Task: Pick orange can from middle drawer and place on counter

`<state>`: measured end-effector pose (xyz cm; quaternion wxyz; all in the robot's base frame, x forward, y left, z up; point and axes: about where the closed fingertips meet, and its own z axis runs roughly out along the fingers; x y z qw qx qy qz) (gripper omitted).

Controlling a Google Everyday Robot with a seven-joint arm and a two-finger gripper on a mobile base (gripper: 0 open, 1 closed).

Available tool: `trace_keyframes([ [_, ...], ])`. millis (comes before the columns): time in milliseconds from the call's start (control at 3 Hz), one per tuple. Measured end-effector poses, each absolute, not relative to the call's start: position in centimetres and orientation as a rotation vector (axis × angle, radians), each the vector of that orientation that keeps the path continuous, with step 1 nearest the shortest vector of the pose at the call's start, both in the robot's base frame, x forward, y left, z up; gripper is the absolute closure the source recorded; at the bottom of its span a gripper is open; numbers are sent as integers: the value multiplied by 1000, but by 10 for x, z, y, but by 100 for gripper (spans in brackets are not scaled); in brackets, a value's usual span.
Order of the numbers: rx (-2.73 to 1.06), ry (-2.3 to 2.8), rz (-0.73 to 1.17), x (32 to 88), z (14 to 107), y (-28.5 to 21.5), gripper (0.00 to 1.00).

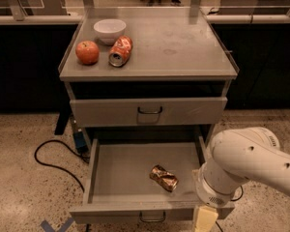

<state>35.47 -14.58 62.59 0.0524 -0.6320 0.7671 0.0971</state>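
The orange can (164,177), gold-brown and crumpled, lies on its side on the floor of the open middle drawer (121,166), right of centre. The gripper (205,220) hangs at the bottom edge of the view, by the drawer's front right corner, right of and nearer than the can, apart from it. Only its pale upper part shows. The white arm (246,161) covers the drawer's right wall. The counter (183,42) is the grey cabinet top above.
On the counter's left side sit a white bowl (109,29), a red apple (87,52) and a red-orange can (121,51) on its side. The upper drawer (149,111) is closed. A black cable (53,161) loops on the floor at the left.
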Motion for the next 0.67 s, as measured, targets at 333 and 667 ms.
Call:
trace_keyframes([
  [333,-1920,2334,294,355,626,-147,0],
  [667,-1870,2309,165,372,625,-155,0],
])
